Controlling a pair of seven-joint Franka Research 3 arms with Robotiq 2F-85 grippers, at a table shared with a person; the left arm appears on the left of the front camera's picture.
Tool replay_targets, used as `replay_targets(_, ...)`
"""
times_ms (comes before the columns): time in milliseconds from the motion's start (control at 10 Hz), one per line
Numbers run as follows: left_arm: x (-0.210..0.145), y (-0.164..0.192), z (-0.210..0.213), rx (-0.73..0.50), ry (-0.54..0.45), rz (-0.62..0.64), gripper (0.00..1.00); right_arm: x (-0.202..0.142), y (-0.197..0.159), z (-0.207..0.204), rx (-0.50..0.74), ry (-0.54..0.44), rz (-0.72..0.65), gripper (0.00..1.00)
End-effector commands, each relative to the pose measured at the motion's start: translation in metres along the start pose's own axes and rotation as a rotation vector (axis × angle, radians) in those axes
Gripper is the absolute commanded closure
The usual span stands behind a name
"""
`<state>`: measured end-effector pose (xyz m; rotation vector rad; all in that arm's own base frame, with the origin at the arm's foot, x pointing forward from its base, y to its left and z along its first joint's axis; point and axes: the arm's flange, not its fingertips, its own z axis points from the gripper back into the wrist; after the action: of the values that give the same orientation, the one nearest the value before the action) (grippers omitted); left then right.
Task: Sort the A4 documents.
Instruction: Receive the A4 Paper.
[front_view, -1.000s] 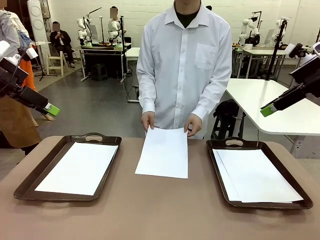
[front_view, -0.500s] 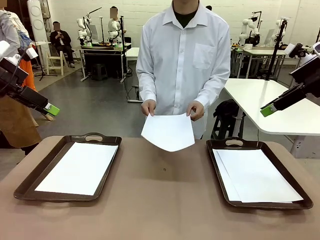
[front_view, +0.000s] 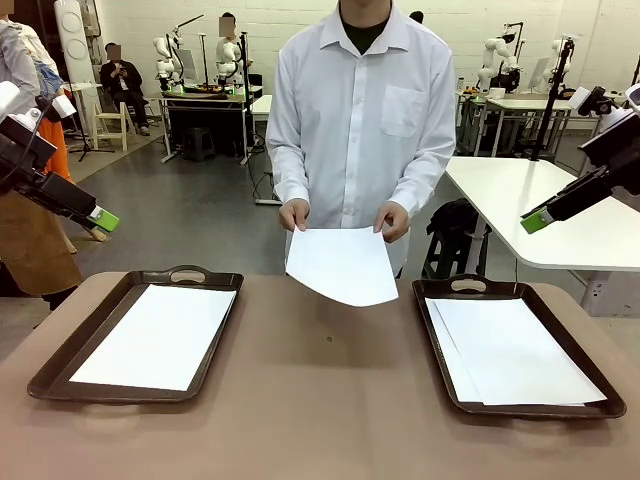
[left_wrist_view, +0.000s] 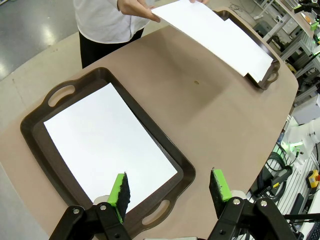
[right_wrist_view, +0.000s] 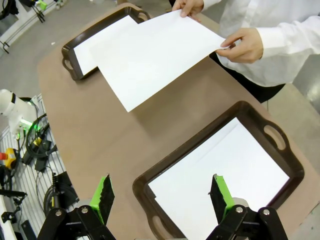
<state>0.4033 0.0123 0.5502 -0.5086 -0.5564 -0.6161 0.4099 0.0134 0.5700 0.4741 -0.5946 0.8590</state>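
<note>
A person at the far side holds one A4 document (front_view: 342, 262) in both hands, its near end drooping above the table's middle; it is also seen as sheet (left_wrist_view: 215, 35) and sheet (right_wrist_view: 150, 55). Another white sheet (front_view: 155, 335) lies in the left brown tray (front_view: 88, 335), under my left gripper (left_wrist_view: 170, 187), which hangs open and empty. The right tray (front_view: 530, 411) holds overlapping sheets (front_view: 515, 350) beneath my open, empty right gripper (right_wrist_view: 162, 192). Both grippers, left (front_view: 100, 218) and right (front_view: 535, 221), stay high at the picture's sides, well off the table.
The brown table (front_view: 320, 420) has bare surface between the trays, with a small dark spot (front_view: 328, 339). A white table (front_view: 520, 200) stands behind on the right. Cables and gear (right_wrist_view: 30, 145) lie on a ribbed metal platform beside the table.
The person has lifted the middle sheet off the table and now holds it in the air, shifted slightly right. Neither arm has moved.
</note>
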Motion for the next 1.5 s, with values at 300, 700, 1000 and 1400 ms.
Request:
replay_targets(300,-0.0017,0.0005,-0.0002,0.006,0.003,-0.020,0.17,0.0003,-0.0009,-0.0012,0.022,-0.021,0.003,0.00)
replay_targets(700,-0.0017,0.0005,-0.0002,0.006,0.003,-0.020,0.17,0.0003,-0.0009,-0.0012,0.022,-0.021,0.003,0.00)
replay_targets(1000,-0.0017,0.0005,-0.0002,0.006,0.003,-0.020,0.17,0.0003,-0.0009,-0.0012,0.022,-0.021,0.003,0.00)
replay_targets(1400,-0.0017,0.0005,-0.0002,0.006,0.003,-0.020,0.17,0.0003,-0.0009,-0.0012,0.022,-0.021,0.003,0.00)
